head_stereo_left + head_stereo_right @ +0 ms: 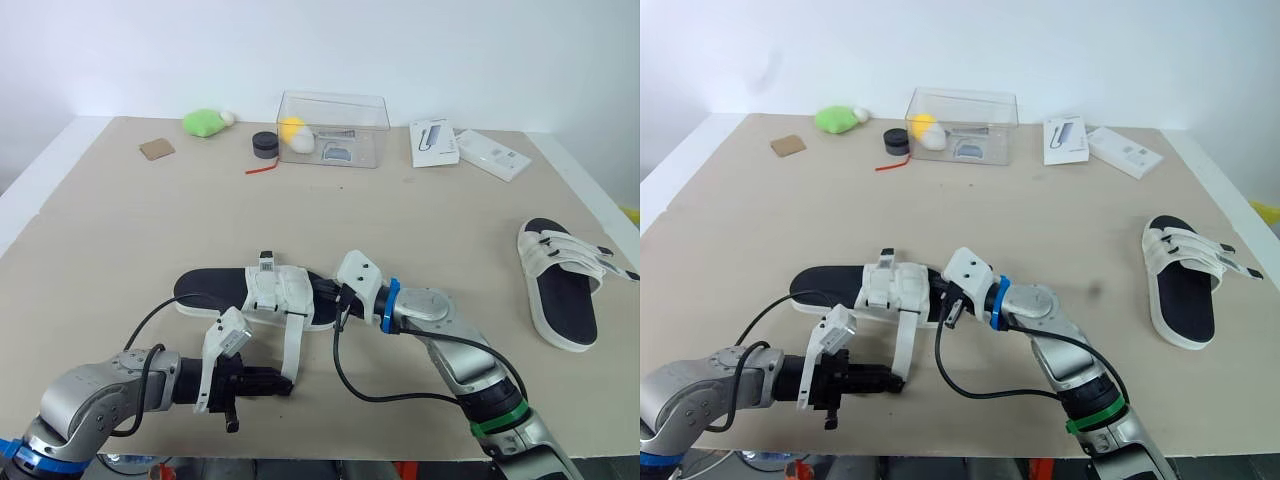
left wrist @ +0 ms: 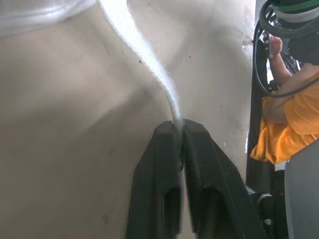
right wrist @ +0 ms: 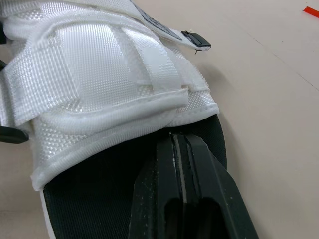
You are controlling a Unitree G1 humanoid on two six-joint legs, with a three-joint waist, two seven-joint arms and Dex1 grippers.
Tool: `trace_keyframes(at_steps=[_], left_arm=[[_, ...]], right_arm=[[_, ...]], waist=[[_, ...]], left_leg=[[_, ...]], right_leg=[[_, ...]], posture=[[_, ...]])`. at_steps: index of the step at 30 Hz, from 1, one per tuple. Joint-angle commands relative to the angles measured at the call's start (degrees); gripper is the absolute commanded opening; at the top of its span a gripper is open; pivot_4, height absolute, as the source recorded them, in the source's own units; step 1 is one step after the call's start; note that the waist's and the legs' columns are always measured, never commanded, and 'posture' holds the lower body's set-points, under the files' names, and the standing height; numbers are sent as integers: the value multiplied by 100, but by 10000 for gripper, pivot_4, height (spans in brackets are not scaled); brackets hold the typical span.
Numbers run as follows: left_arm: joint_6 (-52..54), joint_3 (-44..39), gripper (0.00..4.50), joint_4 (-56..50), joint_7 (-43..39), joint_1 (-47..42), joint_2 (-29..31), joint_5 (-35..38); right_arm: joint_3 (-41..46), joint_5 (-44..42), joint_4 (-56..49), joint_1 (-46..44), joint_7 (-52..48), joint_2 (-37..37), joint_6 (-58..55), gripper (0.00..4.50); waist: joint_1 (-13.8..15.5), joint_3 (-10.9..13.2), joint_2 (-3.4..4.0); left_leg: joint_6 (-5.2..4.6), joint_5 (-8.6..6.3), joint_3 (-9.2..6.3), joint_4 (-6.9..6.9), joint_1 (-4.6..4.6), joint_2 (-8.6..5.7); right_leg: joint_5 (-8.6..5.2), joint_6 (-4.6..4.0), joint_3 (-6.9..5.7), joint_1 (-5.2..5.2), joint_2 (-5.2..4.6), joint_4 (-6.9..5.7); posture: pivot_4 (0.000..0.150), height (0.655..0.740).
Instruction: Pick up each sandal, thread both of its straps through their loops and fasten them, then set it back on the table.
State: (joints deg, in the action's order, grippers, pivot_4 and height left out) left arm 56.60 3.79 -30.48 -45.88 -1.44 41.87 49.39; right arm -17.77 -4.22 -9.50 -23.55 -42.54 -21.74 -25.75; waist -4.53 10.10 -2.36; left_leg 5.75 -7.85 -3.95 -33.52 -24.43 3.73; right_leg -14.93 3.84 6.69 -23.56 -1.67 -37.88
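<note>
Near sandal: the near sandal [image 1: 215, 290] lies flat on the table [image 1: 130, 230], close to the front edge and between the two arms, black footbed up and white upper across its middle.
Loose strap: the loose strap [image 1: 290, 345] hangs out of the upper toward the robot and is not laid down on anything, so it reads as unfastened.
Other strap: the second strap [image 3: 154, 64] lies flat across the upper in the right wrist view, its dark tip free beyond it. It looks pressed down, but whether it has gone through its loop cannot be told.
Left claw: the left gripper [image 1: 275, 382] is closed on the free end of the loose strap, which runs taut from the fingertips in the left wrist view.
Right claw: the right gripper [image 3: 180, 137] has its fingers together, tips on the footbed just under the edge of the upper. It seems to pin the sandal rather than clamp it.
Far sandal: the far sandal [image 1: 560, 285] sits well apart at the right edge of the table, both straps crossing its upper. It looks finished, though that is a judgement.
Progress: probably past halfway.
Left to do: fold the held strap back over the upper, press it shut, then release.
Surroundings: a clear box [image 1: 335, 128] and small items stand along the far side.
</note>
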Motion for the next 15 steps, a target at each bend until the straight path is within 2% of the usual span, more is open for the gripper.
trace_keyframes(at_steps=[1,5,9,10,13,15], left_arm=[[-348,-517,19195,-301,-406,249,509,-83],[-1036,-1015,37709,-339,-886,721,1105,-478],[-2299,-1283,37709,-306,-1223,954,1240,-1249],[-3042,-1308,37709,-254,-1338,934,1199,-1670],[-6430,-1126,37709,477,-1636,849,1095,-3454],[-7854,-1041,37709,1017,-1742,767,1022,-3965]], right_arm=[[-105,35,101,62,-69,-65,-104,0],[-115,38,137,51,-107,-68,-80,0],[-144,48,185,37,-155,-39,-34,0],[-155,51,203,31,-165,-29,-20,0],[-178,61,247,17,-192,-19,36,0],[-186,64,269,0,-197,-6,64,0]], waist=[[-9,0,0],[-9,1,2],[-10,1,3],[-10,1,2],[-12,0,2],[-13,-1,2]], left_leg=[[0,0,0,2,-1,1],[3,-3,1,7,-1,2],[13,-9,9,7,-1,2],[16,-12,12,8,-3,2],[17,-13,33,15,-2,4],[11,-14,50,18,0,5]], right_leg=[[0,0,0,1,1,0],[-3,-5,-1,-11,-2,2],[-2,-11,-1,-10,-11,28],[-1,-13,-2,-9,-13,38],[14,-36,-4,-2,-25,64],[17,-42,-1,-2,-32,73]], posture=[[1500,7400],[1500,7400],[1500,7400],[1500,7400],[1500,7400],[1500,7400]])
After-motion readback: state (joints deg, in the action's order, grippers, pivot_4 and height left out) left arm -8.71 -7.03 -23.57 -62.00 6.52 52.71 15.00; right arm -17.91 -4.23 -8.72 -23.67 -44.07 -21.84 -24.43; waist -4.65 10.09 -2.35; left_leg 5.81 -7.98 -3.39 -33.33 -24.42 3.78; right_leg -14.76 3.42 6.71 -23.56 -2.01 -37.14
